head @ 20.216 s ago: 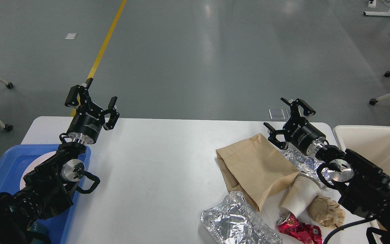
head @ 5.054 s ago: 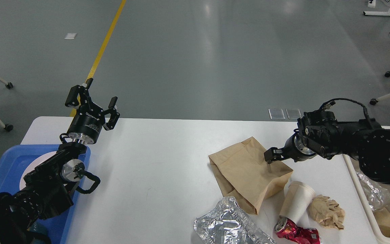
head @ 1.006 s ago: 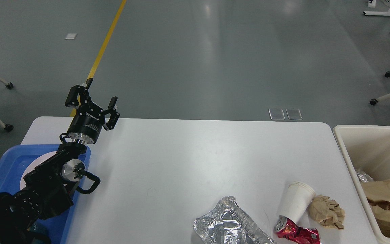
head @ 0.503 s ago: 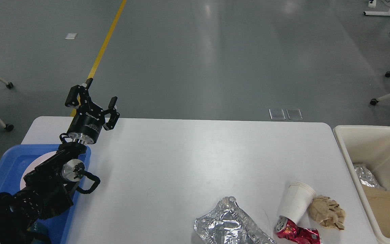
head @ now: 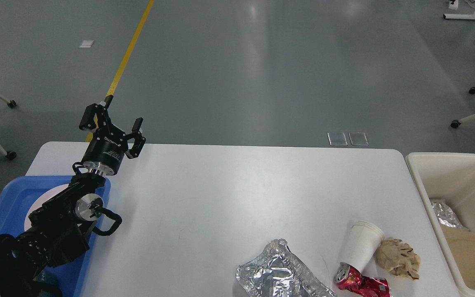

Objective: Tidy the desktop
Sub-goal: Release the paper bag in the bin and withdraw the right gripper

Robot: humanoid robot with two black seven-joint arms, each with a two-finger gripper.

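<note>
Left gripper (head: 111,126) is hanging at upper left over the far left corner of the desktop (head: 221,194), fingers spread, gripping nothing. Right arm is lying outside the frame. Remaining litter is sitting at lower right: foil (head: 281,274), a tipped cup (head: 361,246) with its long axis running upper right to lower left, a can (head: 363,282), a paper wad (head: 398,258). All lie well apart from the left gripper and near the bin (head: 435,159) at right, likely favouring the right arm. Bin is holding foil and brown paper; tray (head: 2,202) is holding a plate
</note>
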